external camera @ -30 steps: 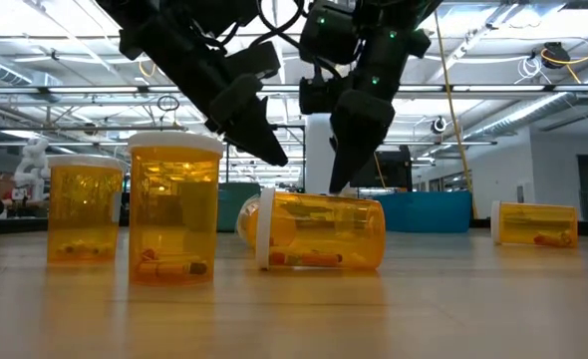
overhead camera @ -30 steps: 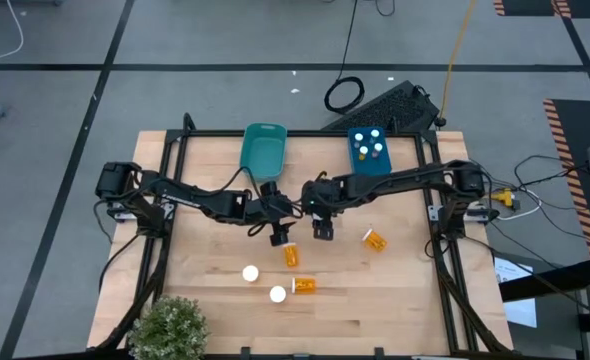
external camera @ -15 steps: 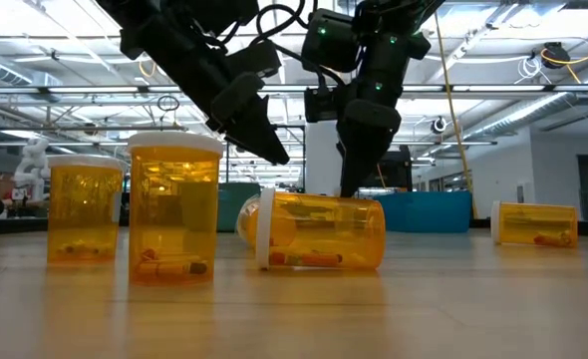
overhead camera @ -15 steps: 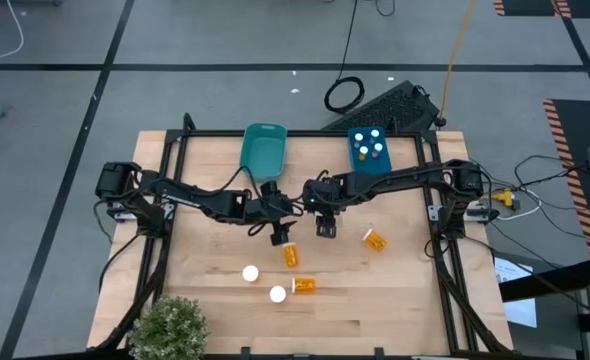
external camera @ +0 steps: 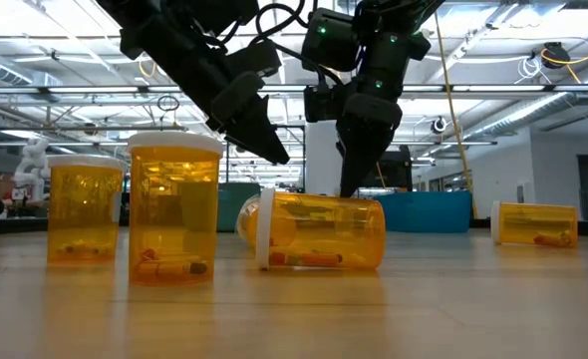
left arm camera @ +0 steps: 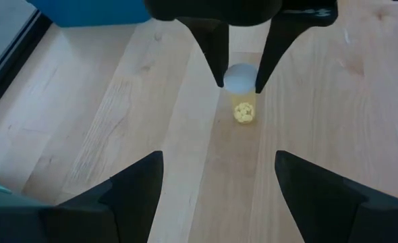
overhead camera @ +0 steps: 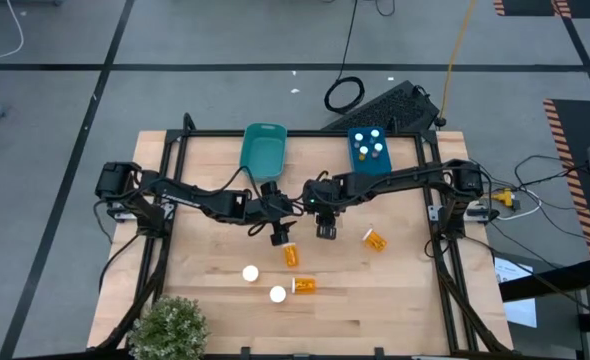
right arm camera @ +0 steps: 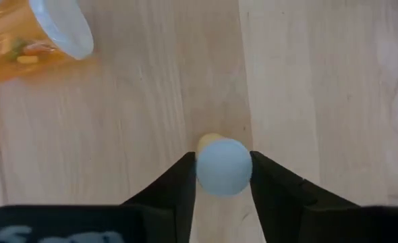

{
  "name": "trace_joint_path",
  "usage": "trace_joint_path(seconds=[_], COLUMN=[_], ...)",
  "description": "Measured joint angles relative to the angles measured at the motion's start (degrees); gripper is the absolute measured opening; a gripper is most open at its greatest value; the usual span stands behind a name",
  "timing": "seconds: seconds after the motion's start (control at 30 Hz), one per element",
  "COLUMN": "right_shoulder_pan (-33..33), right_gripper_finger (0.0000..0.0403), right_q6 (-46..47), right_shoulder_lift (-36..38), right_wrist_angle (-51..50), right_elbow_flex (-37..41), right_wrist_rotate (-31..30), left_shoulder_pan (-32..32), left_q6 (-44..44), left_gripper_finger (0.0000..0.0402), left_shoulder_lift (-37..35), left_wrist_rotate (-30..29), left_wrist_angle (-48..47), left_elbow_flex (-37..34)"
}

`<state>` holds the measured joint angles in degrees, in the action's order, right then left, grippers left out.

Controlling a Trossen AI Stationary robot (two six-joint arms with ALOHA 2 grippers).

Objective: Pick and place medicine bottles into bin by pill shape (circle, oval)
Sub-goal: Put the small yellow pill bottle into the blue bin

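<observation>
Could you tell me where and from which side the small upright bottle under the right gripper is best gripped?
Grip the small upright bottle at its round white cap, coming straight down. It stands upright with the cap on top, and the right gripper already has a finger on either side of the cap.
</observation>
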<state>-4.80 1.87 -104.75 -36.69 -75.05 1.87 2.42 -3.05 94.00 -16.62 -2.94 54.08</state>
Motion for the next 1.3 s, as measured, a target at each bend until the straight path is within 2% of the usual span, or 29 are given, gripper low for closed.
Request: trace_joint_path(seconds=[0.37, 0.8, 0.9, 1.03, 1.3], right_shoulder_pan=[0.02, -1.81, -3.74, -7.40, -20.15], right_gripper_finger=[0.0119, 0.0119, 0.0118, 0.0118, 0.0118], right_q6=[-0.18, -0.23, -0.22, -1.34, -4.20], right_shoulder_lift=[2.39, 15.55, 19.25, 23.81, 27.44], right_wrist_angle=[-0.71, -15.09, -17.51, -20.59, -23.30], right_elbow_flex=[0.00, 0.00, 0.00, 0.00, 0.00], right_wrist_rotate=[-0.02, -2.08, -2.21, -5.34, -6.56], left_shoulder_pan=[0.00, 0.00, 0.00, 0.00, 0.46], left_q6=[0.13, -0.08, -0.37, -0.72, -0.72], left_gripper_finger=[0.0289, 0.0289, 0.0289, 0.0289, 0.0289], left_shoulder_lift=[-0.06, -0.09, -0.09, -0.09, -0.09], left_wrist_rotate=[0.01, 0.00, 0.00, 0.00, 0.04], left_wrist_angle=[0.07, 0.11, 0.15, 0.37, 2.58], left_elbow_flex=[0.08, 0.11, 0.11, 0.11, 0.09])
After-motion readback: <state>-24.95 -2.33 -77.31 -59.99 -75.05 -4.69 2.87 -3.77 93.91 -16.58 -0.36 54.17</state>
